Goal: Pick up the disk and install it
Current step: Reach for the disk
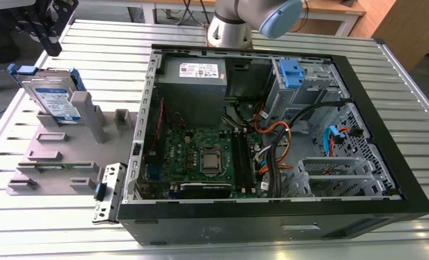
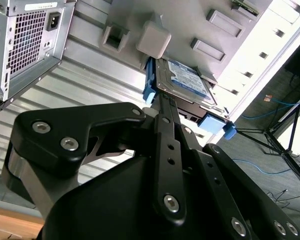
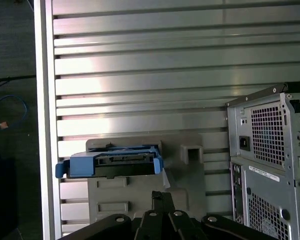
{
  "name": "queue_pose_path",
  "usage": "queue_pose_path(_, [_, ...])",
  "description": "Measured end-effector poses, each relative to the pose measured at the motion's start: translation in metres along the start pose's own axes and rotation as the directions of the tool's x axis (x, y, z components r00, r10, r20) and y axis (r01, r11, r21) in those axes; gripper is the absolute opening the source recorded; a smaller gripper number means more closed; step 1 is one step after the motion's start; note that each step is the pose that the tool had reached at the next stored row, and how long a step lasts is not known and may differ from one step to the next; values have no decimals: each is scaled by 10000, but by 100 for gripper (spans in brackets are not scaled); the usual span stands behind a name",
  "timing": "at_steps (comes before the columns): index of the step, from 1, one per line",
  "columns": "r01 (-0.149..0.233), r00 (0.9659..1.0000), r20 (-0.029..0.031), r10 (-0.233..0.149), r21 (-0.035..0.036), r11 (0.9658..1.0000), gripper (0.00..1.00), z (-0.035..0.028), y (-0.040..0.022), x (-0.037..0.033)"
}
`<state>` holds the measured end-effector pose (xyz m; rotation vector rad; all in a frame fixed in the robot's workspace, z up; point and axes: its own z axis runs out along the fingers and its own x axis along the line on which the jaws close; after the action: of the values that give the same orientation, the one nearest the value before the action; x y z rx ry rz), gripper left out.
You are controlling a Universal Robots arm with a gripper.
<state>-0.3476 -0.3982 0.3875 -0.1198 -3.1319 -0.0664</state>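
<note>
Disk [image 1: 56,100] is seen upright in the holder [image 1: 59,149] on the desk [image 1: 406,103], not yet picked up. Claw [image 3: 162,198] is clenched on nothing, near it; installation is outstanding.

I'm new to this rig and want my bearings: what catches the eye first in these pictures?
The open computer case dominates the slatted table, motherboard and cables exposed. At the exterior view's left, the blue-railed disk stands on edge in a grey fixture, with the gripper hovering near it.
</note>
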Motion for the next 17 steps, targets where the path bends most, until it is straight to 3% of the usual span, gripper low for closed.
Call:
queue_pose_path(8, [1, 10000, 0, -1, -1, 10000, 11, 50, -3, 5])
queue_pose_path(17, [0, 10000, 0, 0, -1, 10000, 11, 132, 4, 92])
